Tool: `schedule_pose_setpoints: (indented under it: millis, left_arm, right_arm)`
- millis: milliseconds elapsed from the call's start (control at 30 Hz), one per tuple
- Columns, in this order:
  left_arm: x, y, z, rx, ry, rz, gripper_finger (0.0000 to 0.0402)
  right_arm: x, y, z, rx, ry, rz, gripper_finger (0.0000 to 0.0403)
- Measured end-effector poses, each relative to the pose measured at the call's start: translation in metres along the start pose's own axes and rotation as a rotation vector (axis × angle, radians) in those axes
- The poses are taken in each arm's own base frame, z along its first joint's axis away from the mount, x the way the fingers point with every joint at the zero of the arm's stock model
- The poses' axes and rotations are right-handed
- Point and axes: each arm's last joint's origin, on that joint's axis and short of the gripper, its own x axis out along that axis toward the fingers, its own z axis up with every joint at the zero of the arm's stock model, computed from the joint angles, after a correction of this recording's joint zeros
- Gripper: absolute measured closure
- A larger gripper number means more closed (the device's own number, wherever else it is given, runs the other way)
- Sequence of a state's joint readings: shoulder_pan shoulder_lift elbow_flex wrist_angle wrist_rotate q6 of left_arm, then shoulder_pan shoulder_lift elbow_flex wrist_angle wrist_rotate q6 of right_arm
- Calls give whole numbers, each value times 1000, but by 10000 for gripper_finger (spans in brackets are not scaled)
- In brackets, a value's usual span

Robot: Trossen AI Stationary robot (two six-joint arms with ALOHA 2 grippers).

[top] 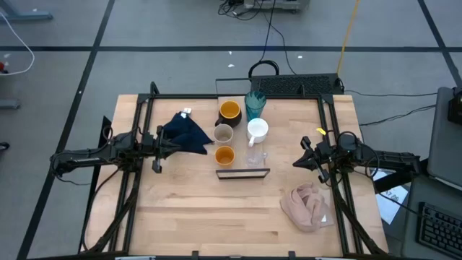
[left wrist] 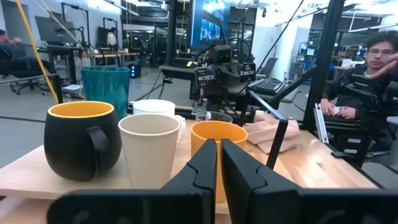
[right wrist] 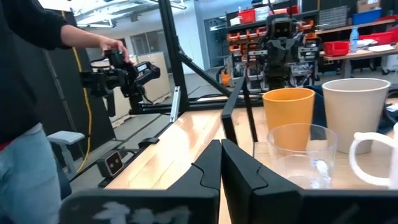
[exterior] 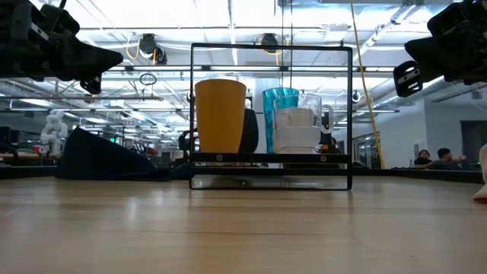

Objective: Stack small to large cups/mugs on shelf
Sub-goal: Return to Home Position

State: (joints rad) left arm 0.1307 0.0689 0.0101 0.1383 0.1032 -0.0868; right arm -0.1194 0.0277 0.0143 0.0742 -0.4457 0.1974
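The shelf (top: 243,173) lies in the middle of the table (top: 180,217), running from its dark front edge towards the table's far edge. All six vessels stand upright on it in two rows of three.

On the side nearer the table's left edge, going from the dark front edge to the far edge:
- the small orange cup (top: 224,155)
- the small grey-beige cup (top: 223,133)
- the black mug (top: 229,110) with its yellow-orange inside

On the side nearer the right edge, in the same order:
- the small clear glass (top: 256,157)
- the white mug (top: 258,131)
- the teal ribbed tumbler (top: 255,105)

The left gripper (top: 166,144) hangs over the left part of the table, about level with the grey-beige cup. It points at the shelf, and the dark navy cloth (top: 186,133) lies just beside it, between it and the cups. Its fingers are pressed together on nothing.

The right gripper (top: 298,163) hangs over the right part of the table, about level with the clear glass. Bare wood lies between it and the shelf. Its fingers are also together and hold nothing.

In the low view both grippers sit above the tops of the cups and touch none of them. The pink-beige cloth (top: 309,206) lies crumpled near the table's right edge, nearer the front edge than the right gripper.
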Motion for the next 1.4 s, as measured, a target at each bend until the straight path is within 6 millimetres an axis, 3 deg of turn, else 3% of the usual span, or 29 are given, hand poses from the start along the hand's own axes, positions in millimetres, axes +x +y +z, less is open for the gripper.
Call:
schedule_pose_setpoints:
  millis: [800, 1400]
  left_arm:
    - [0, 0, -1, 0, 6, 1, 380]
    - [0, 0, -1, 0, 7, 1, 380]
  right_arm:
    - [-4, -7, 2, -9, -27, -89, 401]
    - [-4, -4, 4, -22, -49, -60, 401]
